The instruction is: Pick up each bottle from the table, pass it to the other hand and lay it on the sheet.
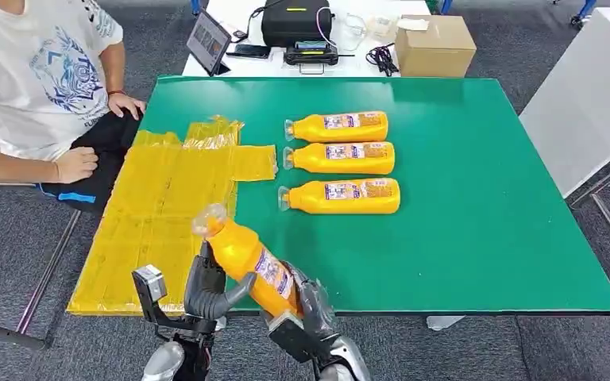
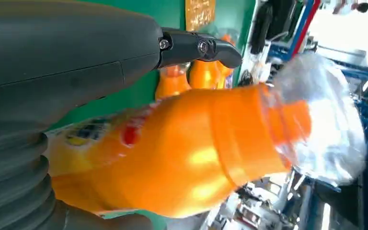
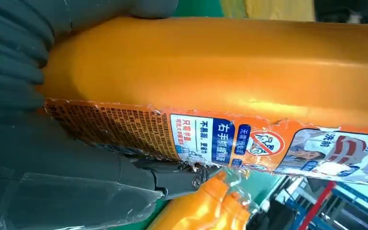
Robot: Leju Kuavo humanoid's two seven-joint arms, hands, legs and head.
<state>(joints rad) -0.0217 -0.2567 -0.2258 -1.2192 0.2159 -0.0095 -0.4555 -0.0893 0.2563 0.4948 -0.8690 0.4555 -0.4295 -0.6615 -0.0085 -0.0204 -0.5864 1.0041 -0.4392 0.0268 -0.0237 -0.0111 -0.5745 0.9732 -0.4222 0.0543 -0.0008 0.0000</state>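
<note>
Table (image 1: 476,198), green, filled the middle of the head view, with a yellow sheet (image 1: 151,214) spread over its left part and hanging past the near edge. Beside the sheet sat a person (image 1: 32,79) in a white shirt, hands resting close to the table's left side. Three orange bottles (image 1: 341,163) lay on their sides in a row on the green surface, just right of the sheet, caps pointing toward it. A fourth, held bottle (image 1: 246,258) was tilted above the near edge, its plastic-wrapped cap up and toward the sheet. The right hand (image 1: 310,305) gripped its lower, labelled body from beneath. The left hand (image 1: 206,286) was open beside the upper body just left of the right hand, so only the right hand grasped it.
</note>
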